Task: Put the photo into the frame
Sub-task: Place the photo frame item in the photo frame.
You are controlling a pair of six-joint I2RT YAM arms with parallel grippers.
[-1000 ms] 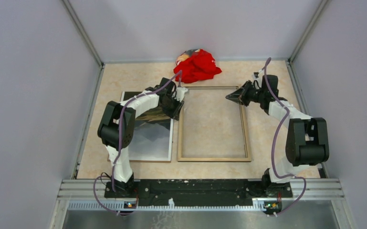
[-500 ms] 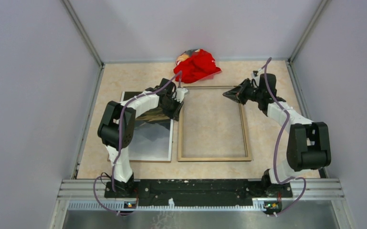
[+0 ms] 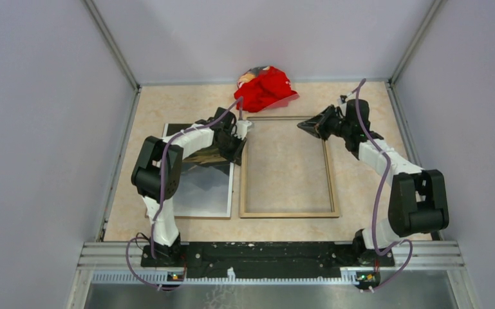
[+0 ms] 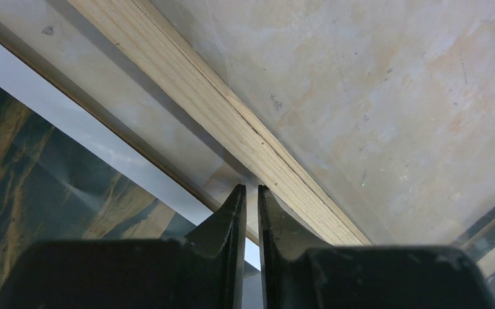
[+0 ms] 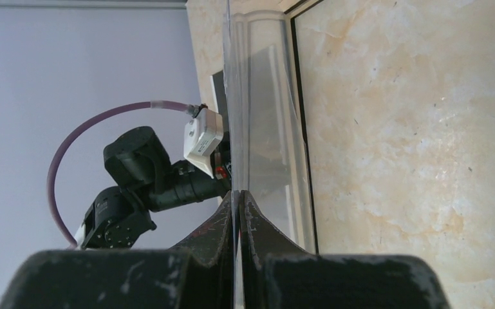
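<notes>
**My right gripper point(image 5: 239, 193) is clamped on a clear sheet point(image 5: 257, 122), and the photo point(image 3: 206, 187) lies outside the frame point(image 3: 289, 212).**

My right fingers pinch the thin edge of the transparent sheet above the frame's far right corner. The frame lies pale wood side up on the table point(image 3: 167, 106), with the photo flat just to its left, picture up, and my left arm crossing its far end. My left gripper point(image 4: 251, 190) sits low beside the middle of the frame's left side. Its fingers are nearly together with a thin slit between them, and I cannot tell whether they grip anything. A red cloth point(image 3: 267, 89) lies beyond the frame.
</notes>
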